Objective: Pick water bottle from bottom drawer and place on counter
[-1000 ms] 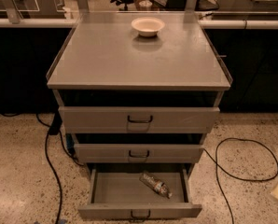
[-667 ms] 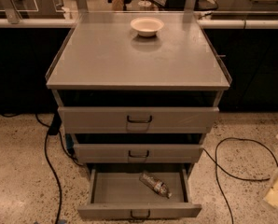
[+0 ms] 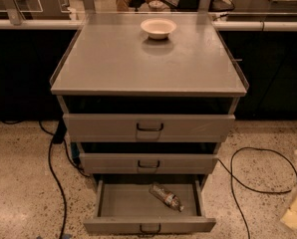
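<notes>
The water bottle (image 3: 167,196) lies on its side in the bottom drawer (image 3: 119,203), right of the middle, with its cap end pointing to the front right. This drawer is pulled out, with its small dark handle at the front. The counter (image 3: 138,63) tops the cabinet above it. My gripper (image 3: 295,211) shows only as a pale shape at the right edge, low over the floor. It is well to the right of the drawer and apart from the bottle.
A white bowl (image 3: 159,27) sits near the counter's far edge. Two wider drawers (image 3: 148,127) above stand slightly out. Black cables (image 3: 258,183) loop on the speckled floor right and left of the cabinet. A white-edged bench (image 3: 29,24) runs behind.
The pale gripper shape at the right edge has come further into view and moved lower. The bottle, drawers and bowl have not moved.
</notes>
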Controlling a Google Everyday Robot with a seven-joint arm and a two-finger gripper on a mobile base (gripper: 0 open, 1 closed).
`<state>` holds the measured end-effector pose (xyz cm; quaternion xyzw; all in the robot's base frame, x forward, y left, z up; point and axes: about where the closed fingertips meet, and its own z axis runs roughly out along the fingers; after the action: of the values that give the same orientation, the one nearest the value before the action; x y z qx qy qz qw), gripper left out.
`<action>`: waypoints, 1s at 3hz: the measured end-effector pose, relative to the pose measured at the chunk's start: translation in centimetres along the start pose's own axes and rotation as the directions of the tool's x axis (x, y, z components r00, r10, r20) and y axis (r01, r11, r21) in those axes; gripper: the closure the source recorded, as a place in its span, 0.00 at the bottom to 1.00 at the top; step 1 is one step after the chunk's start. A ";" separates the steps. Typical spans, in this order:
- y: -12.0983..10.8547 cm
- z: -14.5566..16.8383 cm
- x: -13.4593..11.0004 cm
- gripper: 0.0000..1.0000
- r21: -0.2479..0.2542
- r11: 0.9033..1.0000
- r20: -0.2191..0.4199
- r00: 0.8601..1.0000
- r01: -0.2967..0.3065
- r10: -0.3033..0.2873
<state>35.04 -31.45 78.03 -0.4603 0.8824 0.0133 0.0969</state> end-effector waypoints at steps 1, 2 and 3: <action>1.7 2.5 0.8 0.00 0.018 1.000 -0.023 1.000 0.009 -0.008; 3.3 6.1 1.3 0.00 0.014 1.000 -0.044 0.999 0.021 -0.021; 4.6 10.3 1.6 0.00 -0.007 0.999 -0.068 0.997 0.031 -0.032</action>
<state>32.05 -28.96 67.30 -0.4747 0.8777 -0.0013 0.0656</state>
